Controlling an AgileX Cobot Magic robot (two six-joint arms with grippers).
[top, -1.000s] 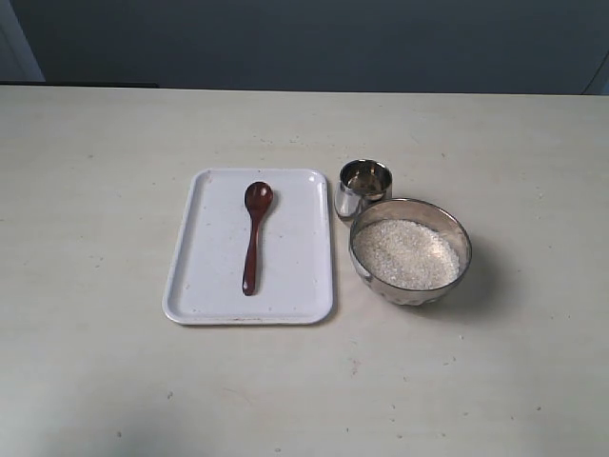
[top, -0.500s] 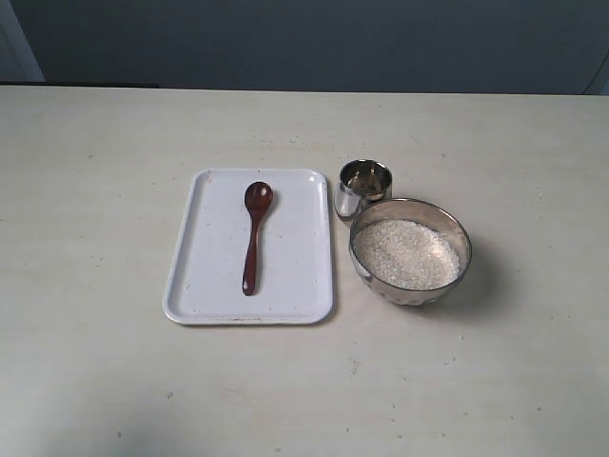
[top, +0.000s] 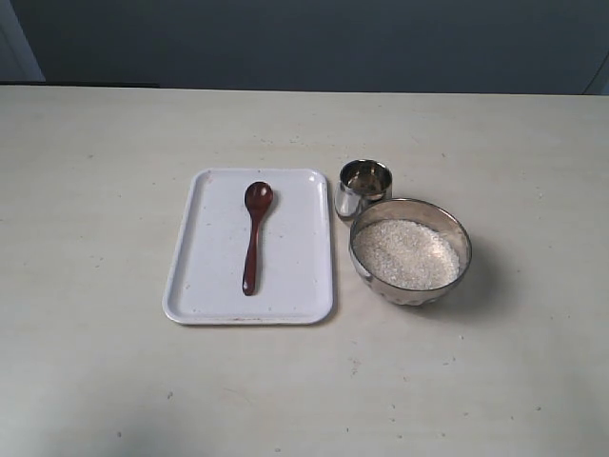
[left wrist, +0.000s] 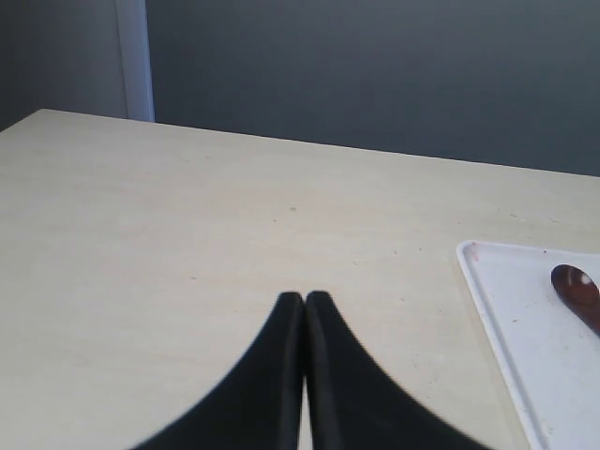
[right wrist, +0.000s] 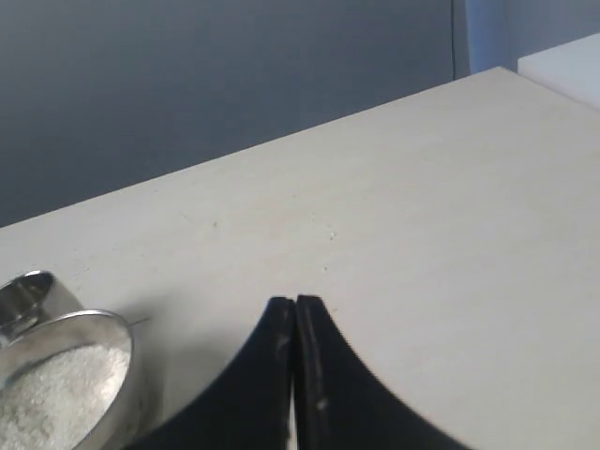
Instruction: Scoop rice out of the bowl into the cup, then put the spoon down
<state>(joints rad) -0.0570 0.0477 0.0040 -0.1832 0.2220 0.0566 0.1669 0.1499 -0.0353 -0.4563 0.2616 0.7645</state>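
The dark wooden spoon (top: 253,234) lies lengthwise on a white tray (top: 195,276), bowl end pointing away; its bowl end (left wrist: 579,292) shows at the edge of the left wrist view. Right of the tray stands the small steel cup (top: 363,188), and just in front of it the wide steel bowl (top: 412,282) holds white rice (top: 407,253). In the right wrist view the bowl (right wrist: 112,328) with rice (right wrist: 56,389) and the cup (right wrist: 28,293) sit off to one side. My left gripper (left wrist: 305,297) and right gripper (right wrist: 284,302) are both shut on nothing, over bare table. Neither arm shows in the exterior view.
The pale table (top: 476,381) spreads wide around the tray and vessels, with a dark wall behind its far edge. A white tray corner (left wrist: 473,251) lies near my left gripper.
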